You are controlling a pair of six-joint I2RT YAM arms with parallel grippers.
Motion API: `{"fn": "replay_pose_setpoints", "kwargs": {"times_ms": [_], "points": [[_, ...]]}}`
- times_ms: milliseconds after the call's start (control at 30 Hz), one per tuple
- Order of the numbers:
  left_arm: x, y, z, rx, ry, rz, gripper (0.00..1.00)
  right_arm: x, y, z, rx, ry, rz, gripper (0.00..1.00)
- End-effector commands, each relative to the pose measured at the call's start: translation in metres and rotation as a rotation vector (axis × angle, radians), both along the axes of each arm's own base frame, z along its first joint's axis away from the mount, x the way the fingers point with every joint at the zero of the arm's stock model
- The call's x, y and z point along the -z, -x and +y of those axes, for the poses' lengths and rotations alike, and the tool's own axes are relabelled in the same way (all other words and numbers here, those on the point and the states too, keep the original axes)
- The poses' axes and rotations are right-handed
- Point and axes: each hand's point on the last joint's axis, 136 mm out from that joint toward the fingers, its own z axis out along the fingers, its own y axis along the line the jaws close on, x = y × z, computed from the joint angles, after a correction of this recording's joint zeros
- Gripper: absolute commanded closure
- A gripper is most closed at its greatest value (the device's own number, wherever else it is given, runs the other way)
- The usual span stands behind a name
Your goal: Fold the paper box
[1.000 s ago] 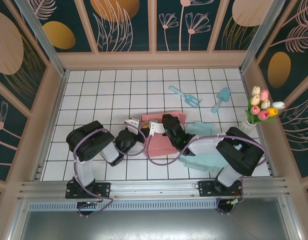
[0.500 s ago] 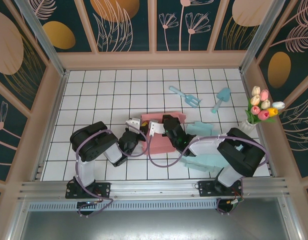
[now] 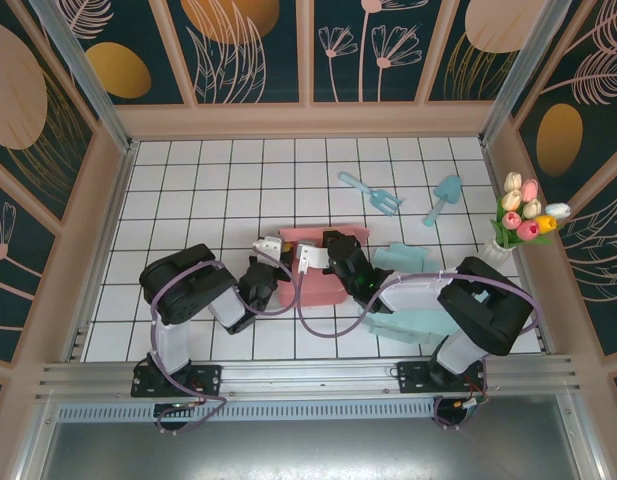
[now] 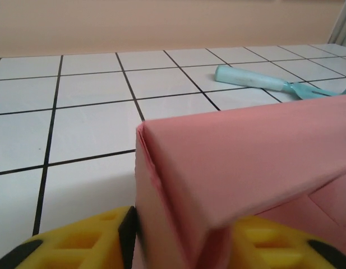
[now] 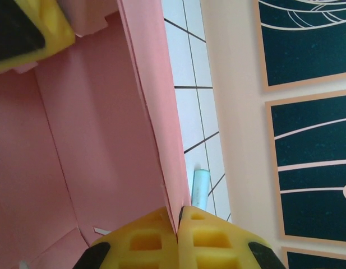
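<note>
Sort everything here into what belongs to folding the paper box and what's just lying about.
In the job: pink paper box; right gripper, shut on its wall; left gripper, astride its corner.
Lying about: teal hand rake; teal trowel; vase of tulips; pale teal flat pieces.

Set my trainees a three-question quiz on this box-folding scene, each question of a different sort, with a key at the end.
1. True or false: the right gripper is shut on a wall of the pink paper box.
2. What stands at the right edge of the tiled table? A) a vase of tulips B) a mug C) a tape roll
3. What colour are the fork and the trowel that lie beyond the box?
Key: 1 true; 2 A; 3 light blue.
</note>
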Motion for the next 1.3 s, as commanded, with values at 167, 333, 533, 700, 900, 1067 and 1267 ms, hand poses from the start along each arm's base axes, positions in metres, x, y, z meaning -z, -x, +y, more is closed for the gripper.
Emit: {"fn": "replay_pose_setpoints", "kwargs": {"times_ms": [167,333,533,700,900,1067,1267], "points": [[-0.02,0.012,-0.018,0.145,0.003,-0.004,0.5,0.019,0.026,0.016,-0.121,-0.042,0.135,1.0],[-0.02,0.028,-0.012,0.237,-0.002,0.029,0.46,0.016,0.023,0.013,-0.109,-0.068,0.148,1.0],[-0.023,0.039,-0.001,0.307,0.016,0.069,0.42,0.015,0.021,0.012,-0.103,-0.074,0.149,1.0],[-0.019,0.048,-0.001,0.36,0.034,0.101,0.34,0.014,0.021,0.012,-0.102,-0.075,0.146,1.0],[-0.014,0.051,0.011,0.324,0.034,0.124,0.33,0.015,0.02,0.01,-0.092,-0.069,0.146,1.0],[-0.001,0.064,0.023,0.318,0.025,0.159,0.34,0.012,0.019,0.01,-0.093,-0.075,0.142,1.0],[0.01,0.065,0.032,0.279,0.017,0.189,0.35,0.014,0.019,0.009,-0.09,-0.076,0.147,1.0]]}}
